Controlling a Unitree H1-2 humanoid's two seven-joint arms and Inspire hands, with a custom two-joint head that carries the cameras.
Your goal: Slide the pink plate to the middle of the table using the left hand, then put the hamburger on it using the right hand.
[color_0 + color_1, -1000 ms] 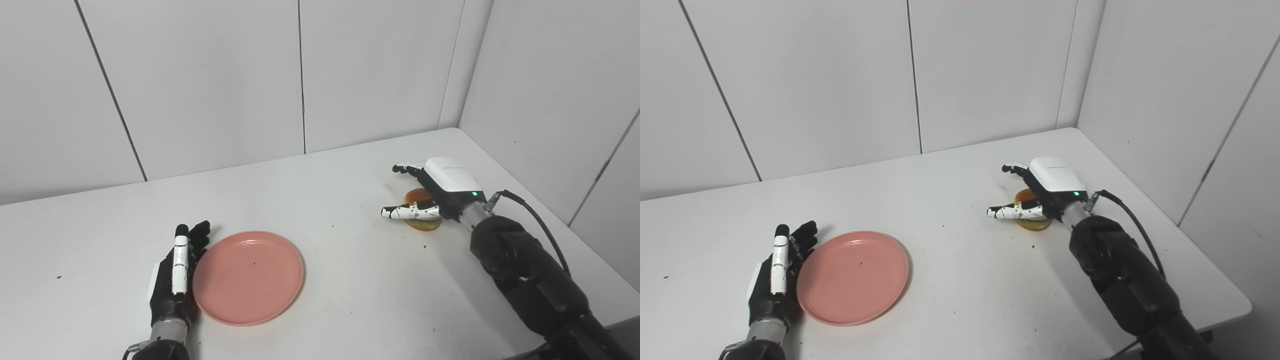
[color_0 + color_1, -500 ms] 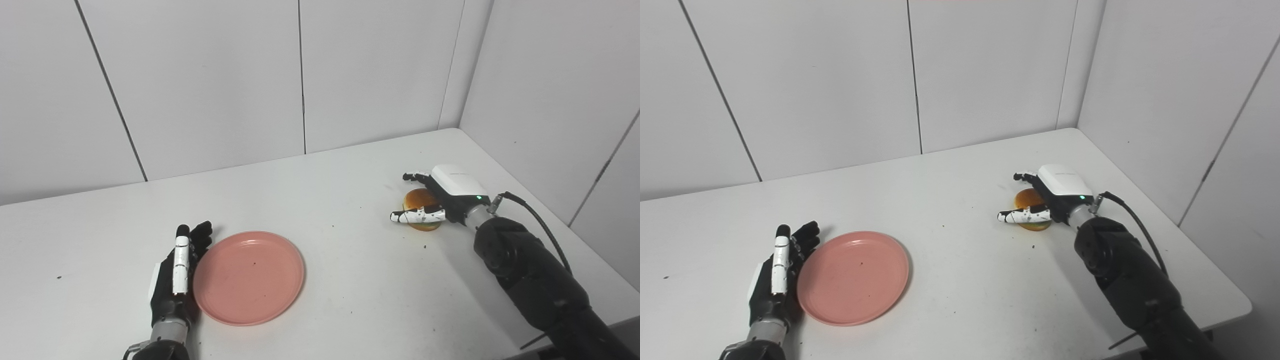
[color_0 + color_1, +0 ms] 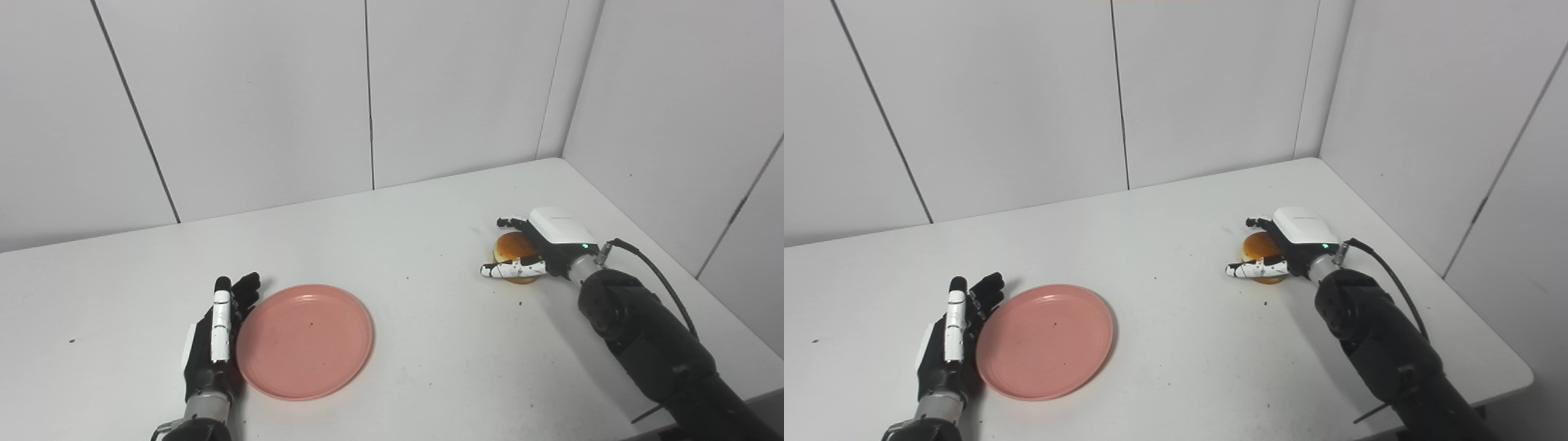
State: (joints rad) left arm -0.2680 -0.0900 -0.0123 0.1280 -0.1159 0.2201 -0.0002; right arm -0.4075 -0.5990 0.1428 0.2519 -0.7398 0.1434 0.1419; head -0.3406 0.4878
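Observation:
The pink plate [image 3: 305, 340] lies flat on the white table [image 3: 429, 343], left of centre. My left hand [image 3: 215, 334] rests open on the table with its fingers straight, its edge against the plate's left rim. At the right side sits the hamburger [image 3: 513, 248], a brown bun on the tabletop. My right hand [image 3: 539, 248] is low around it, thumb in front and fingers behind, still spread and not closed on the bun. Part of the hamburger is hidden by that hand.
Grey wall panels [image 3: 367, 92] close off the back and right sides of the table. The table's right edge [image 3: 1488, 331] runs close behind my right forearm. Small dark specks dot the tabletop.
My right hand has come down from above the hamburger to table level, with thumb and fingers now on either side of the bun. Left hand and plate have stayed put.

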